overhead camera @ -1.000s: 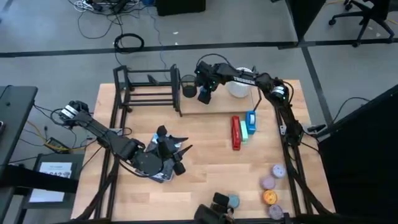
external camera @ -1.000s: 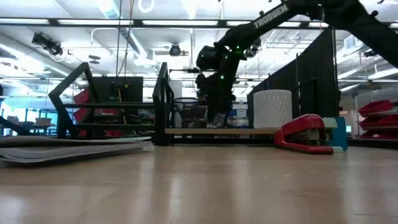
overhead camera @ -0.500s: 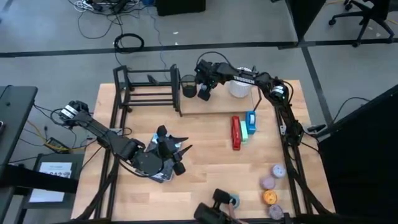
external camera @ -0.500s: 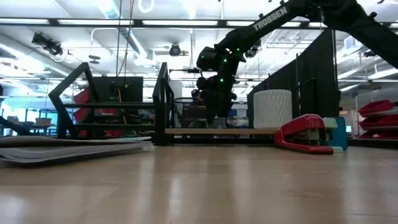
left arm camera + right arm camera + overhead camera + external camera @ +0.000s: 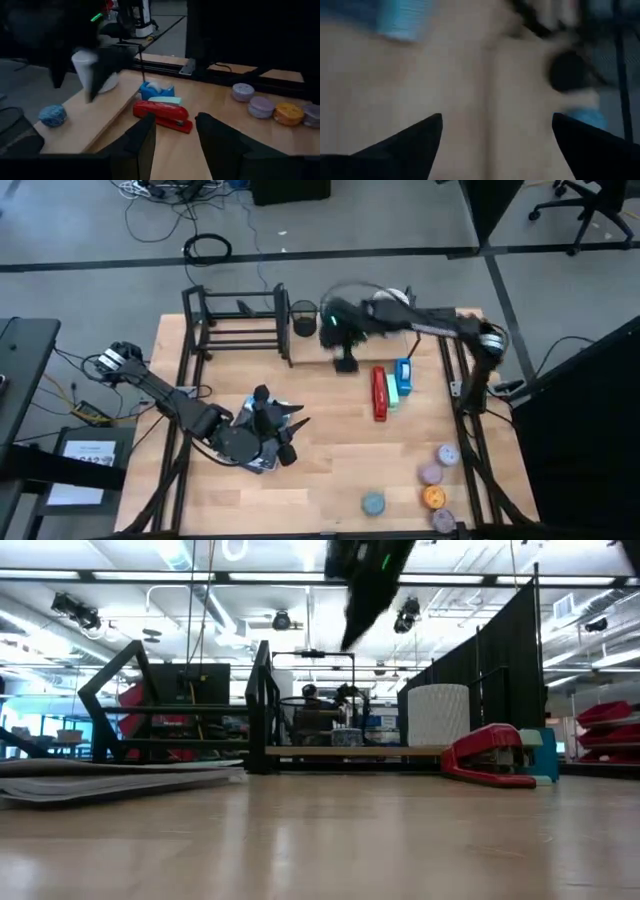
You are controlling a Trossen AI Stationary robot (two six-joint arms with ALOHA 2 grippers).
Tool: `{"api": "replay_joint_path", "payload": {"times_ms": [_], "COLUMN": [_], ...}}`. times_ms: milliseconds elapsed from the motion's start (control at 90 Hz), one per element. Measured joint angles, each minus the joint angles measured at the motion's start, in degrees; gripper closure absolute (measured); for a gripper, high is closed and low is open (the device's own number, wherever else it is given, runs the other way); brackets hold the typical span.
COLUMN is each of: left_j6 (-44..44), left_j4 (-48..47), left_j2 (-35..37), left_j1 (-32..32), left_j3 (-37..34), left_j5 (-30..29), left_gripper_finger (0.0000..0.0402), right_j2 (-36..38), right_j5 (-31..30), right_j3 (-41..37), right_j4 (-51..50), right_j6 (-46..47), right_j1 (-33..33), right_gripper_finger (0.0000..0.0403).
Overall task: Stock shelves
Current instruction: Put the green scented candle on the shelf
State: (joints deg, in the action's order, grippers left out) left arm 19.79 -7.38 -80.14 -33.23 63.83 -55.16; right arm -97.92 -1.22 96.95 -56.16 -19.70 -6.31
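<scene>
Two arms noted. High view: shelves (image 5: 240, 330) at desk (image 5: 330, 460) far edge; right gripper (image 5: 346, 363) just beside board, fingers spread, empty. Left gripper (image 5: 262, 420) high, near papers. Left wrist view: fingers (image 5: 145, 142) parted, empty; red stapler (image 5: 162, 114) ahead.

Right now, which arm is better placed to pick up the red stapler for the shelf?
The right. Its open gripper hangs just beside the red stapler, while the left gripper waits farther off, across the table.
</scene>
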Motion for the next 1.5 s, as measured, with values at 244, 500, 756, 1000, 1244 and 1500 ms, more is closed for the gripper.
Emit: {"api": "replay_joint_path", "payload": {"times_ms": [244,500,756,1000,1244,1500], "left_j6": [0.02,-0.37,-1.35,0.85,1.68,3.16], "left_j4": [0.15,0.25,0.29,0.25,0.15,0.19], "left_j2": [0.00,0.00,0.00,-0.13,-1.48,-2.40], "left_j1": [-1.72,-1.37,-0.02,0.13,0.13,0.13], "left_j3": [0.00,0.00,0.00,0.00,-0.04,-0.04], "left_j5": [-0.28,-1.02,-1.39,-1.37,0.43,0.73], "left_gripper_finger": [0.0275,0.0275,0.0275,0.0275,0.0275,0.0275], "right_j2": [11.68,7.40,-2.99,-8.81,-8.93,-8.90], "right_j5": [1.46,1.20,1.45,0.64,-3.32,-2.90], "right_j3": [-19.43,-26.29,-26.35,-26.39,-26.98,-29.58], "right_j4": [13.26,21.92,28.91,30.77,32.05,35.18], "right_j6": [17.44,25.73,25.87,21.90,21.87,24.05], "right_j1": [24.31,43.89,48.73,48.74,48.20,48.09], "right_gripper_finger": [0.0059,0.0059,0.0050,0.0031,0.0037,0.0057]}}
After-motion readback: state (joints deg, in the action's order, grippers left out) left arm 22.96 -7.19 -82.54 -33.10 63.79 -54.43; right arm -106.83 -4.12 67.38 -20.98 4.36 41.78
